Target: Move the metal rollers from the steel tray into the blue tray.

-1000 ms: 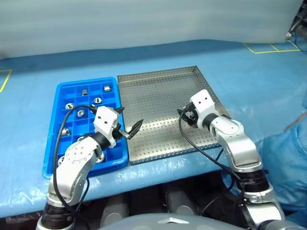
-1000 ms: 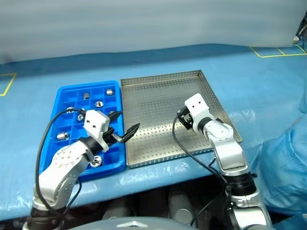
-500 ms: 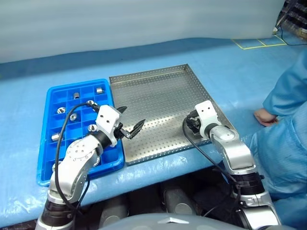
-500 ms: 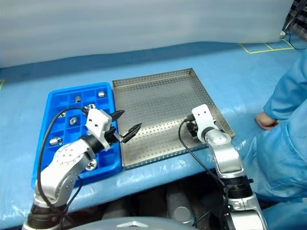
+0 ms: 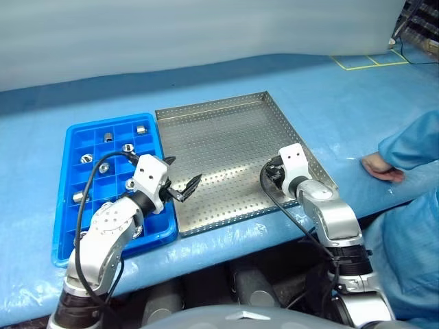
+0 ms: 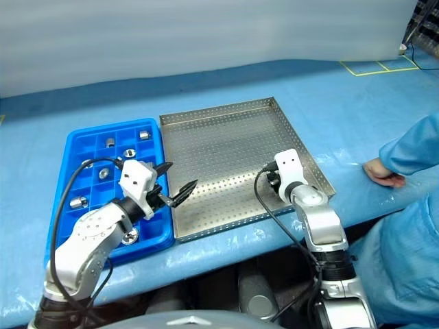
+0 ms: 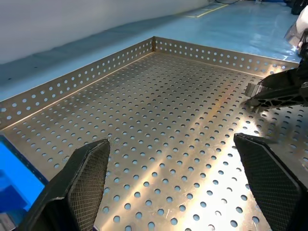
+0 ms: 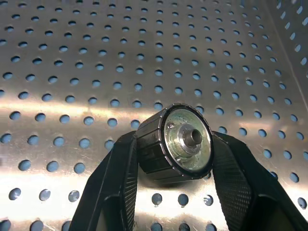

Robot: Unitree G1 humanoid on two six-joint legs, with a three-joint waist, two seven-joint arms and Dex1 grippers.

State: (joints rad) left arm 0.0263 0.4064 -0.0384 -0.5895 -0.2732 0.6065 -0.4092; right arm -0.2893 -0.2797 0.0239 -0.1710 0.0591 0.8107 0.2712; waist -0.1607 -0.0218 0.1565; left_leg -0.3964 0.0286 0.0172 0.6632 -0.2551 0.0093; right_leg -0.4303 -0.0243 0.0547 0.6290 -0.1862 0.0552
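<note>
Near the steel tray rim, right gripper clamps roller.

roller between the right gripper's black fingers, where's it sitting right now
The small shiny metal roller sits between the right gripper's black fingers, just over the perforated steel tray's floor, near its right rim at the front.
</note>
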